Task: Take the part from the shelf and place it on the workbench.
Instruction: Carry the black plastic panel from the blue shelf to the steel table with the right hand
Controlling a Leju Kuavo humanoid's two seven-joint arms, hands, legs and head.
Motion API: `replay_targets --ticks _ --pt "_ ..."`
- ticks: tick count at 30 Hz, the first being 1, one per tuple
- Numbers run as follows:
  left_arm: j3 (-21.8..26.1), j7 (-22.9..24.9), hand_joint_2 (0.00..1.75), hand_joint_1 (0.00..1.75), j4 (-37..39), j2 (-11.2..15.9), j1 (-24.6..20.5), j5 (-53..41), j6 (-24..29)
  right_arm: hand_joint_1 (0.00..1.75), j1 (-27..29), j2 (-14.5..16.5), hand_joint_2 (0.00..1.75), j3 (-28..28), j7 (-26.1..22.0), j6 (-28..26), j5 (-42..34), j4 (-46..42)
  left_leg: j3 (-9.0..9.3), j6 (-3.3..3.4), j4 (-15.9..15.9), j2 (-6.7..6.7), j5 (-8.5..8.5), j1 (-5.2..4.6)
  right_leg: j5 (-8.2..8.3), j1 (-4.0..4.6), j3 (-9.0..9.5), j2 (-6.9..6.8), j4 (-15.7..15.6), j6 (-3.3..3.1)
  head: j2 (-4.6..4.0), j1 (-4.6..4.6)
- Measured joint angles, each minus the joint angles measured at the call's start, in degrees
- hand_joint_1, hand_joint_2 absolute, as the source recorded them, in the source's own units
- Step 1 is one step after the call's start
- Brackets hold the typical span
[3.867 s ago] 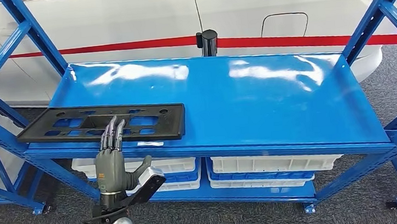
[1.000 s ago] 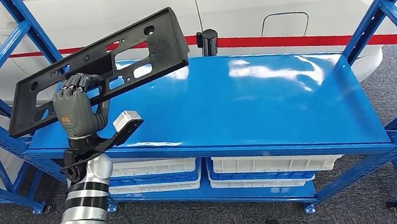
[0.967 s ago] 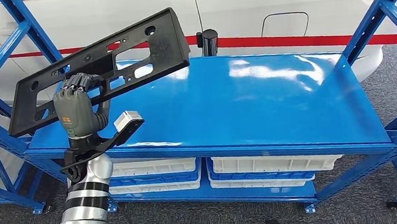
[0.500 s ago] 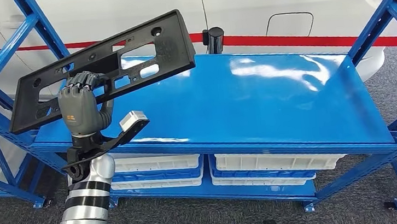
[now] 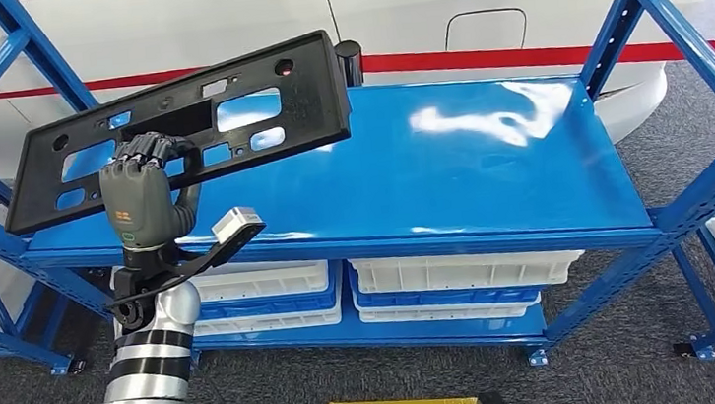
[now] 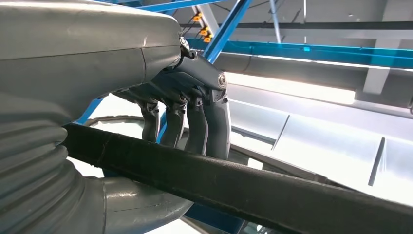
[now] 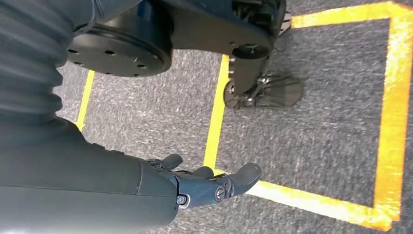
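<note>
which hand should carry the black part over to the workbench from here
Left. The left hand already grips the black perforated plate, lifted clear of the blue shelf, its fingers wrapped over the edge. The right hand hangs by the floor, holding nothing.

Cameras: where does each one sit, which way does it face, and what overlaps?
Head view: high on the body, looking forward and down at the blue shelf; left arm raised, left robot hand holding the black part.
Left wrist view: behind the left robot hand, looking up past fingers curled over the black part.
Right wrist view: hanging arm, facing grey floor; right robot hand holds nothing.
Shared: head and left wrist views show the same grasp.
</note>
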Motion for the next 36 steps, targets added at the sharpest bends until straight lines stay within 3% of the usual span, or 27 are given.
replay_targets --ticks 1,3,5,7,9,10,12,14,15,16,18,20,21,23,24,25,27,28,29,30,31,33,35,36 --pt "-0.01 -0.01 1.75 1.75 -0.01 0.05 0.08 0.05 0.00 0.00 0.00 0.00 1.75 -0.02 0.00 -0.03 0.00 0.00 1.79 0.36 -2.00 -0.02 1.08 -0.09 0.31 0.22 -0.32 0.12 0.01 -0.02 0.00 0.01" --pt "-0.02 -0.09 1.75 1.75 -0.19 0.08 0.11 0.27 0.00 0.00 -0.06 0.00 1.75 -0.05 -0.01 -0.08 0.00 0.00 7.33 1.12 -9.98 -0.41 3.31 -0.32 0.88 0.45 -0.80 0.35 0.02 0.29 0.00 0.02" --pt "-0.05 -0.38 1.75 1.75 -0.47 0.09 0.06 0.80 0.01 0.00 -0.17 -0.03 1.75 -0.09 -0.04 -0.11 -0.02 0.00 10.39 1.32 -15.06 -0.84 4.19 -0.82 1.53 0.48 -1.12 0.44 -0.01 0.99 0.00 0.14" --pt "-0.02 -0.78 1.75 1.75 -0.66 0.10 0.05 1.54 0.01 0.00 -0.18 -0.08 1.75 -0.13 -0.11 -0.15 -0.05 0.00 10.21 1.50 -15.63 -0.85 4.74 -1.51 2.30 0.24 -1.35 0.47 -0.20 1.94 0.00 0.16" --pt "0.04 -1.10 1.75 1.75 -0.77 0.08 0.00 2.05 0.00 0.00 -0.09 -0.12 1.75 -0.17 -0.16 -0.18 -0.07 0.00 9.59 2.33 -16.25 -0.49 5.92 -1.55 1.86 0.10 -2.09 0.41 0.34 2.50 0.00 0.10" --pt "0.05 -1.29 1.75 1.75 -0.81 0.05 -0.05 2.23 0.00 0.00 -0.07 -0.15 1.75 -0.20 -0.16 -0.18 -0.07 0.00 9.04 2.79 -16.59 -0.32 6.73 -1.46 0.45 0.20 -2.92 0.33 1.75 2.37 0.00 0.19" --pt "0.15 -1.76 1.75 1.75 -0.93 0.03 -0.05 2.60 0.00 0.00 -0.11 -0.20 1.75 -0.22 -0.17 -0.19 -0.08 0.00 7.39 3.42 -16.86 -0.11 8.23 -1.41 -4.17 0.34 -5.38 0.13 7.81 1.71 0.00 0.43" --pt "0.33 -2.40 1.75 1.75 -1.14 0.02 0.18 2.81 0.00 0.00 -0.13 -0.26 1.75 -0.22 -0.17 -0.21 -0.07 0.00 5.53 3.56 -16.80 0.11 9.59 -1.47 -7.37 0.32 -7.02 0.06 14.73 1.87 0.00 0.60" --pt "0.45 -2.73 1.75 1.75 -1.23 0.02 0.34 2.86 0.00 0.00 -0.13 -0.31 1.75 -0.23 -0.18 -0.24 -0.07 0.00 4.63 3.51 -16.78 0.23 10.24 -1.49 -7.51 0.31 -6.72 0.03 16.17 2.31 0.00 0.62" --pt "0.57 -3.00 1.75 1.75 -1.29 0.02 0.50 2.88 0.00 0.00 -0.14 -0.38 1.75 -0.25 -0.19 -0.25 -0.06 0.00 3.78 3.41 -16.77 0.33 10.88 -1.49 -6.79 0.30 -5.39 -0.03 15.56 2.86 0.00 0.66" --pt "0.84 -3.47 1.75 1.75 -1.40 0.02 0.66 2.94 0.00 0.00 -0.25 -0.54 1.75 -0.26 -0.25 -0.28 -0.05 0.00 2.36 3.06 -16.73 0.43 12.12 -1.48 -4.96 0.32 0.14 -0.36 8.88 3.46 0.00 0.68" --pt "1.12 -3.87 1.75 1.75 -1.76 -0.01 0.72 2.97 0.01 0.00 -0.48 -0.74 1.75 -0.27 -0.33 -0.33 -0.02 0.00 1.51 2.48 -16.73 0.51 13.27 -1.66 -5.05 0.61 5.68 -0.67 1.02 2.91 0.00 0.58" --pt "1.27 -4.11 1.75 1.75 -1.98 -0.06 0.72 2.98 0.01 0.00 -0.57 -0.83 1.75 -0.29 -0.37 -0.35 -0.01 0.00 1.36 2.16 -16.78 0.58 13.80 -1.70 -5.40 0.77 6.96 -0.70 -1.15 2.49 0.00 0.55" --pt "1.59 -4.60 1.75 1.75 -2.30 -0.23 0.80 2.93 0.01 0.00 -0.59 -0.92 1.75 -0.33 -0.39 -0.37 0.01 0.01 1.28 1.46 -17.14 0.69 14.84 -1.70 -4.91 0.80 6.62 -0.53 -1.70 1.66 0.00 0.40" --pt "1.78 -4.80 1.75 1.75 -2.43 -0.32 0.85 2.89 0.02 0.00 -0.58 -0.93 1.75 -0.36 -0.39 -0.38 0.01 0.01 1.08 1.14 -17.11 0.61 14.86 -1.60 -4.50 0.51 6.29 -0.53 -1.82 1.25 0.00 0.42" --pt "2.02 -4.93 1.75 1.75 -2.60 -0.37 0.91 2.80 0.01 0.00 -0.57 -0.95 1.75 -0.38 -0.39 -0.38 0.02 0.02 0.64 0.85 -16.51 0.46 13.81 -1.53 -3.90 0.24 5.93 -0.57 -1.87 0.66 0.00 0.33" --pt "2.54 -5.04 1.75 1.75 -2.96 -0.39 1.01 2.58 0.01 0.00 -0.59 -0.94 1.75 -0.45 -0.41 -0.38 0.04 0.02 -1.03 0.36 -11.64 0.13 8.47 -1.31 -2.51 -0.11 4.77 -0.65 -1.93 -0.20 0.00 0.15" --pt "2.81 -5.11 1.75 1.75 -3.10 -0.39 1.09 2.50 0.00 0.00 -0.60 -0.95 1.75 -0.50 -0.42 -0.38 0.05 0.02 -2.00 0.11 -7.73 0.04 5.38 -1.25 -1.78 -0.05 3.94 -0.65 -1.90 -0.46 0.00 0.08" --pt "3.05 -5.17 1.75 1.75 -3.17 -0.39 1.21 2.46 0.00 0.00 -0.60 -0.96 1.75 -0.55 -0.43 -0.38 0.07 0.02 -2.64 -0.14 -3.90 0.01 3.41 -1.16 -1.07 -0.02 3.08 -0.66 -1.86 -0.49 0.00 0.05" --pt "3.27 -5.23 1.75 1.75 -3.19 -0.39 1.33 2.47 0.00 0.00 -0.60 -0.97 1.75 -0.60 -0.44 -0.38 0.08 0.02 -2.64 -0.36 -1.32 0.00 2.94 -1.01 -0.45 -0.01 2.25 -0.65 -1.80 -0.40 0.00 0.04" --pt "3.47 -5.28 1.75 1.75 -3.20 -0.40 1.43 2.48 0.00 0.00 -0.60 -0.98 1.75 -0.64 -0.44 -0.38 0.10 0.02 -1.66 -0.54 -0.64 0.00 3.70 -0.78 0.12 -0.03 1.43 -0.64 -1.72 -0.22 0.00 0.04" --pt "3.73 -5.32 1.75 1.75 -3.28 -0.45 1.45 2.49 0.00 0.00 -0.61 -1.00 1.75 -0.73 -0.44 -0.38 0.16 0.02 3.26 -0.86 -5.33 -0.09 5.95 -0.19 1.08 -0.13 0.01 -0.58 -1.36 0.38 0.00 0.03" --pt "3.90 -5.44 1.75 1.75 -3.57 -0.64 1.39 2.49 0.01 0.00 -0.67 -1.08 1.75 -0.77 -0.46 -0.38 0.20 0.01 8.63 -1.00 -12.56 -0.71 5.50 -0.07 1.89 -0.06 -1.04 -0.49 -1.00 1.22 0.00 0.05" --pt "4.02 -5.51 1.75 1.75 -3.75 -0.76 1.37 2.50 0.01 0.00 -0.71 -1.13 1.75 -0.78 -0.48 -0.38 0.21 0.00 9.85 -0.84 -14.81 -1.01 4.82 -0.22 2.34 0.00 -1.34 -0.47 -0.95 1.68 0.00 0.10"
